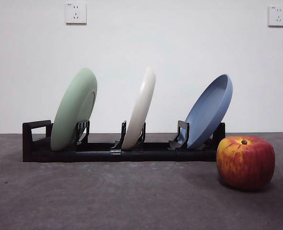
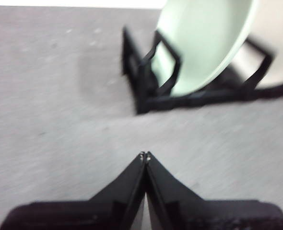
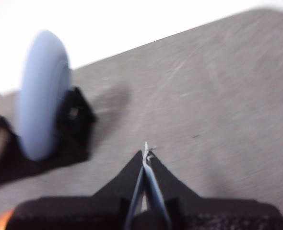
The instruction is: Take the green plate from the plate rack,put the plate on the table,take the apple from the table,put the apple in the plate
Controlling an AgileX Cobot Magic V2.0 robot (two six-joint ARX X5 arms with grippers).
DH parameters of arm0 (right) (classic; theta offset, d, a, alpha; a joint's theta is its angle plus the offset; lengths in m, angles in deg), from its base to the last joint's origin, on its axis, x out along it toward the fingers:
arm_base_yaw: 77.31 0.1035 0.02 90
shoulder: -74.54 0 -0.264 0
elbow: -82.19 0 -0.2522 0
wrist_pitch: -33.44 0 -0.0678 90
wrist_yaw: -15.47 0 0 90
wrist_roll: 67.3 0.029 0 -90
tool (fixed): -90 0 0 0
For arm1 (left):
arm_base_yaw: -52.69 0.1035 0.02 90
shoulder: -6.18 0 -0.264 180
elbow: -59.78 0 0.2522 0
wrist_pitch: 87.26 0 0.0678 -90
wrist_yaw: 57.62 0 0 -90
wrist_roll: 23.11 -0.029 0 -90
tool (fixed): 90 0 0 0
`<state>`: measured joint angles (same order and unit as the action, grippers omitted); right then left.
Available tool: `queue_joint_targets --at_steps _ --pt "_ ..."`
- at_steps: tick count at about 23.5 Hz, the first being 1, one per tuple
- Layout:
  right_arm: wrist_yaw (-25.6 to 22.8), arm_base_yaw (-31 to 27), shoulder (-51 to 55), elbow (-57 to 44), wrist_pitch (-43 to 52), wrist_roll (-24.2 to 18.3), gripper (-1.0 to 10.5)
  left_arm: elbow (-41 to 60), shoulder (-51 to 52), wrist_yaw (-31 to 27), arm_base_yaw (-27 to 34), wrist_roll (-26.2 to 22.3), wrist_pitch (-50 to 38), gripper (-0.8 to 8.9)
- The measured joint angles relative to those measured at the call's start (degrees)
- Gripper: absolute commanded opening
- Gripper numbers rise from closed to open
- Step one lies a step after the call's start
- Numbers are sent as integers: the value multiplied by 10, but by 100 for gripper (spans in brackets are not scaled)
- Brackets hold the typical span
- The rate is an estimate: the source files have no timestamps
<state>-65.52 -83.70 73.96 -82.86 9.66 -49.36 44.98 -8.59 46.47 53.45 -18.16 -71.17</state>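
The green plate (image 1: 74, 109) leans upright in the left slot of the black plate rack (image 1: 117, 152), next to the handle loop. It shows again as the green plate (image 2: 204, 40) in the left wrist view, with the rack's end (image 2: 148, 79) under it. The red apple (image 1: 245, 162) rests on the dark grey table (image 1: 122, 196), in front of the rack's right end. My left gripper (image 2: 145, 155) hovers shut over bare table, short of the rack and holding nothing. My right gripper (image 3: 146, 151) is shut and empty, beside the rack's blue-plate end. Neither gripper appears in the front view.
A cream-white plate (image 1: 140, 109) stands in the rack's middle slot and a blue plate (image 1: 208, 111) leans in the right slot, blurred as the blue plate (image 3: 41, 93) in the right wrist view. A white wall with two sockets stands behind the table.
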Motion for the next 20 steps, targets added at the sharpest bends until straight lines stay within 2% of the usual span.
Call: queue_joint_targets --at_steps 2,5,11,15,20 --pt "18 0 0 1 0 41 -12 0 0 28 0 41 -7 -4" --pt "49 0 0 2 0 77 -12 0 0 76 0 94 -7 -5" --pt "112 0 -6 19 -35 114 -12 -8 -7 171 0 170 -4 -8" --pt "157 0 -40 75 -82 118 -12 -73 -31 216 0 194 46 -8" --pt "221 0 -121 184 -117 88 -12 -189 -83 228 0 195 131 -8"
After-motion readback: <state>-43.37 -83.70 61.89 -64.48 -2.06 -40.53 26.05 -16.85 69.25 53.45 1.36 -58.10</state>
